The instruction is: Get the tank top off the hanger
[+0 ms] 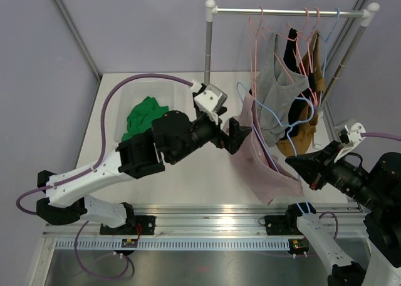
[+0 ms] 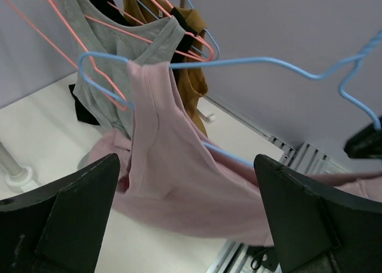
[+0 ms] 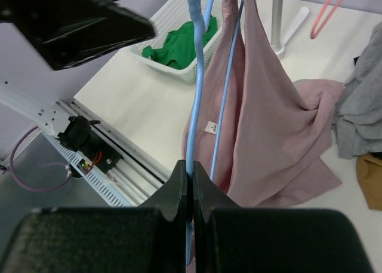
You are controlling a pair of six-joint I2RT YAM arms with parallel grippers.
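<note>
Upper left of the top view, your white basket (image 1: 128, 101) is holding a green cloth (image 1: 145, 116). Your right gripper (image 3: 191, 180) is pinching the blue hanger (image 3: 197, 94). The pink tank top (image 1: 260, 164) is hanging from it at centre, just beside your wide-open, empty left gripper (image 1: 238, 134).

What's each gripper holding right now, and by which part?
Right gripper pinches the blue hanger by its wire near the hook. Left gripper is open, holding nothing.

Robot lab cell: bare lilac panel walls (image 1: 156, 29), white table (image 1: 207, 179), aluminium mounting rail (image 1: 207, 214), clothes rack (image 1: 288, 12).
</note>
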